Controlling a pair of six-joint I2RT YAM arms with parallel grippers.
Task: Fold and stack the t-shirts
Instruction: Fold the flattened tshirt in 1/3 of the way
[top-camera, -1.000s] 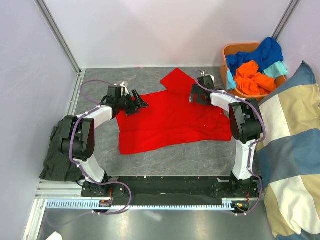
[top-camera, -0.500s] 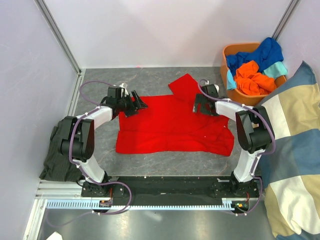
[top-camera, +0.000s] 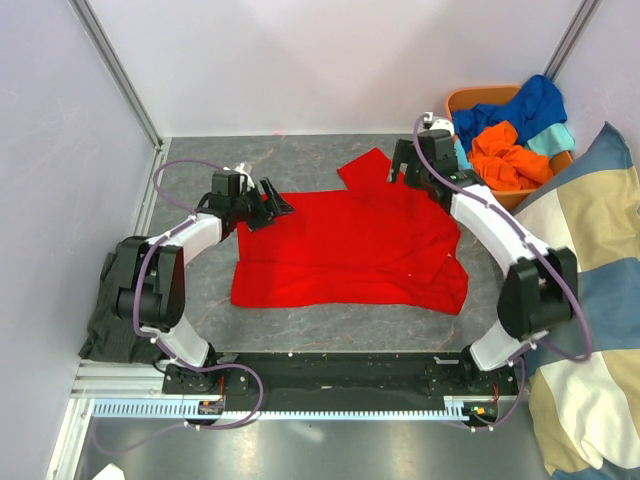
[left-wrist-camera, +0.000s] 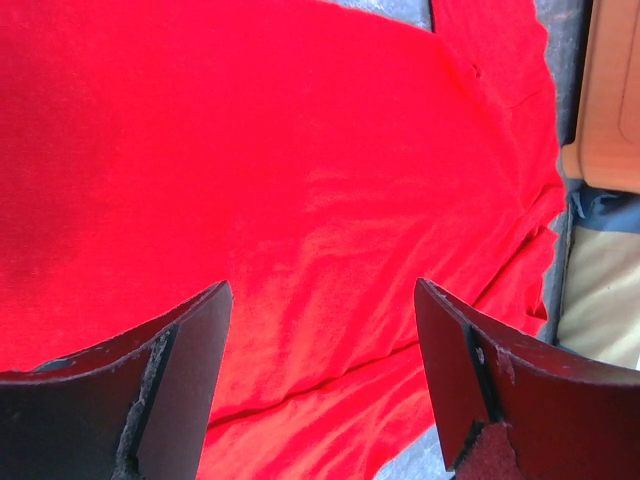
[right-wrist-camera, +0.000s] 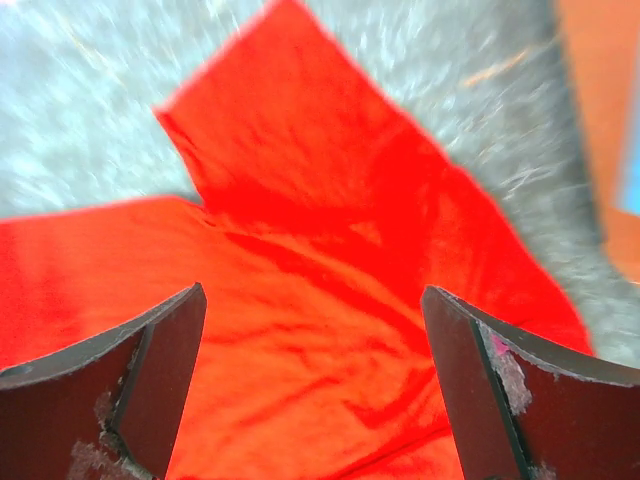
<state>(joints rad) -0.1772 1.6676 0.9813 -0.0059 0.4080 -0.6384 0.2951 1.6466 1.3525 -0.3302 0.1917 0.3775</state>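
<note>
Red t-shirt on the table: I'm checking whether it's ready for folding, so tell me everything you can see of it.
The red t-shirt is plain, solid red, soft-looking fabric. It lies spread nearly flat on the grey table, lightly wrinkled, with one sleeve pointing toward the far side and its right edge bunched. The left claw hangs open over its far-left corner, and the right claw is open beside the sleeve. Neither grips it.
</note>
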